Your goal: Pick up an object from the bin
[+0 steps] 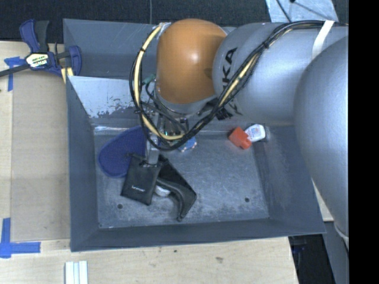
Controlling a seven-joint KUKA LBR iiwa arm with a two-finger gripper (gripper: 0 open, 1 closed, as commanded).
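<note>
Lying at about eight o'clock on the bin floor, a black flat block [140, 185] is the thing nearest the gripper [153, 157]. It is rectangular, tilted a little, with its upper short edge pointing toward one o'clock. The gripper comes down right at that upper edge, at the block's twelve o'clock. Whether it touches the block cannot be told, nor whether the jaws are spread or pressed together, since the wrist hides them from above.

Just beside the block, at its three o'clock, a black curved handle-shaped piece [179, 195] bends down toward six o'clock on the floor; the two look to be touching or overlapping. At the block's ten o'clock a flat blue oval thing [116, 153] lies against the foot of the left wall. Well apart, at two o'clock on the floor, a small white bottle with an orange cap [245, 136] lies on its side.

Above the gripper sits the robot's orange cover [183, 58], looped by yellow and black cables [141, 70], and the grey arm [284, 64] runs off toward three o'clock over the grey bin [83, 176].
</note>
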